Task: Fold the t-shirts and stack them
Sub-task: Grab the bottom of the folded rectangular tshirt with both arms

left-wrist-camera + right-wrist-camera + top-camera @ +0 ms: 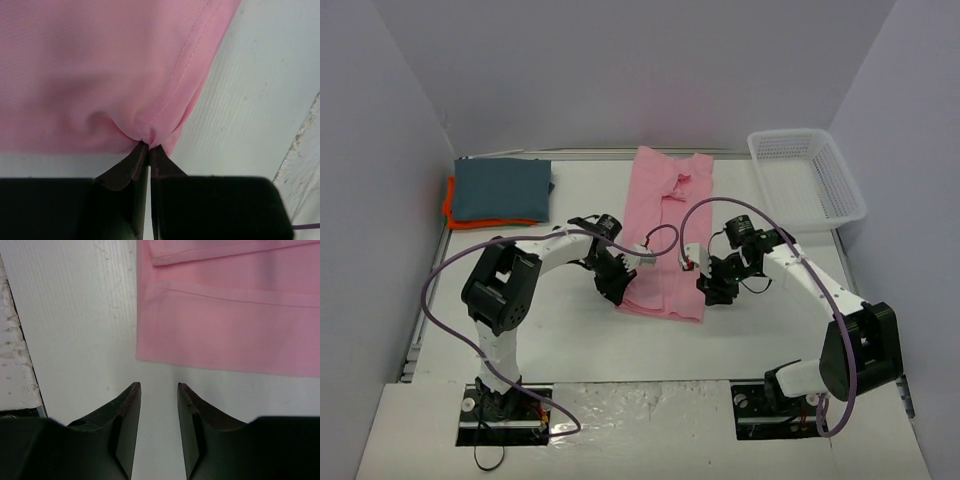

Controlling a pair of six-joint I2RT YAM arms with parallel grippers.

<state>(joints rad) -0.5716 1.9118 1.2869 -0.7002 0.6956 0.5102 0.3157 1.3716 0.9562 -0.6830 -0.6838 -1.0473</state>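
The light pink t-shirt [667,230] lies in a long folded strip down the middle of the table. My left gripper [617,292] is shut on its near left edge; the left wrist view shows pink cloth [125,70] bunched between the closed tips [149,146]. My right gripper [711,292] is open and empty just right of the shirt's near right corner [210,325], not touching it. The dark slate blue-grey shirt [501,189] lies folded on the bright orange shirt [451,209] at the back left.
A white plastic mesh basket [806,178] stands at the back right. The table's rough near edge shows in both wrist views [17,360]. A purple cable loops from each arm.
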